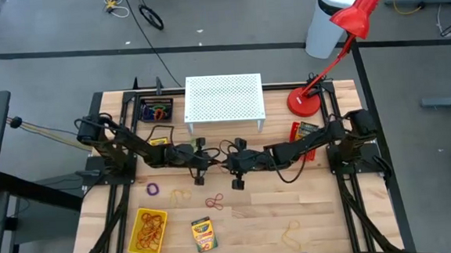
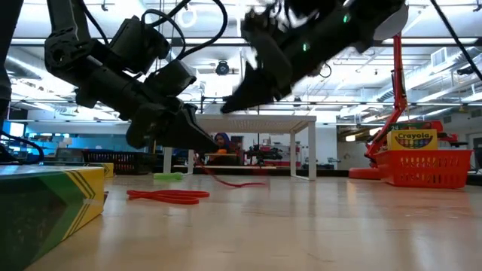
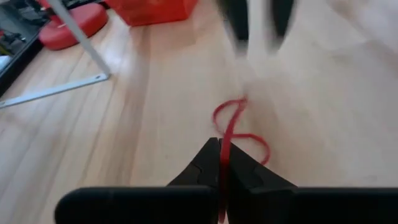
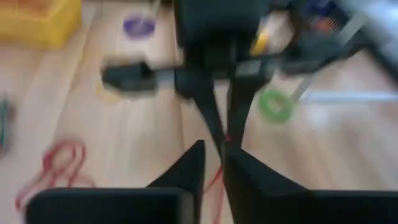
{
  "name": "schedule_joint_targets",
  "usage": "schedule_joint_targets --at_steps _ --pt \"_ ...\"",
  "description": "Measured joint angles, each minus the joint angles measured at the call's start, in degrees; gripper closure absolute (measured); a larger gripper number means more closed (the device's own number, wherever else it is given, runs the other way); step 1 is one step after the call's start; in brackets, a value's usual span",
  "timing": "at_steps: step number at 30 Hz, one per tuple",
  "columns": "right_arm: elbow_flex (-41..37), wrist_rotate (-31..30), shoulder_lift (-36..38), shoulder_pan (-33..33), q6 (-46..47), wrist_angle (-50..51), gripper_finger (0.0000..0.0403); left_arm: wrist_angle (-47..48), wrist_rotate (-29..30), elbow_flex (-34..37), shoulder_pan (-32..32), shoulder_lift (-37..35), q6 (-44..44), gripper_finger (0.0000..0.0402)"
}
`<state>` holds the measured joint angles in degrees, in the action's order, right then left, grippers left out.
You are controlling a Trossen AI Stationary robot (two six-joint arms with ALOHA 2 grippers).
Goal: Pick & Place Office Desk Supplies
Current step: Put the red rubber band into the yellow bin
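Thin red rubber band [image 3: 229, 127]: you see it looped and twisted, pinched between left gripper [image 3: 222, 163] fingers, held above table middle; lower end cut off behind dark fingers. Right gripper [image 4: 213, 163] faces it close; fingers slightly parted, band strand running between tips, actual contact unclear, motion blur. Second red band [image 1: 214, 202] lies flat on pale wood table [image 1: 324, 207] nearby. Yellow tray [image 1: 136, 235] holds tangled bands.
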<state>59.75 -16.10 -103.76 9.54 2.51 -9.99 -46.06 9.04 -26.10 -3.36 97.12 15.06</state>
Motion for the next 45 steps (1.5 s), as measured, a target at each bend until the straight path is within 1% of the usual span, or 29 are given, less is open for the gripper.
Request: schedule_joint_targets --at_steps 3,5,7,9,11,14,17,18,20,22,24,26,29,32,35,38,42,45 --pt "0.0 -8.2 2.5 2.0 0.1 0.2 0.0305 0.0 0.9 0.5 1.0 0.0 0.1 0.0397" --pt "0.0 -13.6 4.0 3.2 0.0 2.4 0.0279 0.0 0.8 1.1 1.8 0.0 -0.1 0.0397" --pt "-0.4 -16.2 5.3 3.8 0.1 3.9 0.0261 0.1 0.9 1.7 2.4 -0.6 -0.5 0.0398" --pt "-1.5 -16.6 6.2 4.1 0.5 3.3 0.0258 0.1 0.9 1.9 2.3 -1.9 -0.5 0.0398" --pt "-3.3 -16.4 6.4 4.1 1.7 2.2 0.0273 1.4 -0.1 2.4 1.7 -5.0 -0.7 0.0398" --pt "-6.4 -16.3 6.4 4.1 3.1 -1.6 0.0323 6.7 -3.7 2.3 0.6 -12.2 -2.7 0.0398" --pt "-9.0 -15.3 6.4 4.0 3.1 -5.7 0.0384 20.5 -8.8 0.9 -1.0 -21.5 -7.3 0.0397" --pt "-9.6 -14.8 6.4 4.0 3.1 -6.7 0.0393 25.8 -9.6 0.1 -1.7 -24.6 -9.1 0.0397" --pt "-10.6 -14.2 6.4 4.1 3.2 -8.6 0.0386 37.4 -10.2 -1.8 -3.9 -30.8 -12.4 0.0397" --pt "-11.2 -13.7 6.4 4.1 3.2 -10.1 0.0374 46.9 -10.4 -4.2 -6.6 -35.8 -16.1 0.0398" --pt "-11.7 -12.8 6.4 4.0 3.2 -10.4 0.0372 54.6 -10.5 -7.1 -9.8 -39.3 -19.9 0.0398" --pt "-11.9 -12.8 6.4 4.0 3.2 -10.3 0.0379 61.1 -10.9 -10.1 -13.2 -41.6 -24.3 0.0398" --pt "-11.9 -12.8 6.4 4.0 3.2 -9.9 0.0396 69.8 -12.6 -14.9 -18.6 -43.1 -31.8 0.0398" --pt "-11.9 -12.8 6.4 4.0 3.2 -9.8 0.0393 77.3 -14.2 -18.5 -23.9 -43.3 -42.2 0.0398" --pt "-11.9 -12.7 6.4 4.0 3.2 -9.7 0.0385 81.2 -15.5 -19.2 -29.5 -43.3 -54.1 0.0398" --pt "-11.9 -12.3 6.4 4.0 3.2 -9.6 0.0387 83.1 -15.1 -18.1 -35.2 -43.0 -63.9 0.0398" --pt "-11.9 -11.9 6.4 4.0 3.2 -9.7 0.0398 81.1 -12.9 -15.2 -41.1 -42.3 -72.7 0.0398" --pt "-11.9 -11.9 6.4 4.0 3.1 -9.8 0.0393 78.0 -12.2 -13.6 -44.2 -41.6 -77.7 0.0398"
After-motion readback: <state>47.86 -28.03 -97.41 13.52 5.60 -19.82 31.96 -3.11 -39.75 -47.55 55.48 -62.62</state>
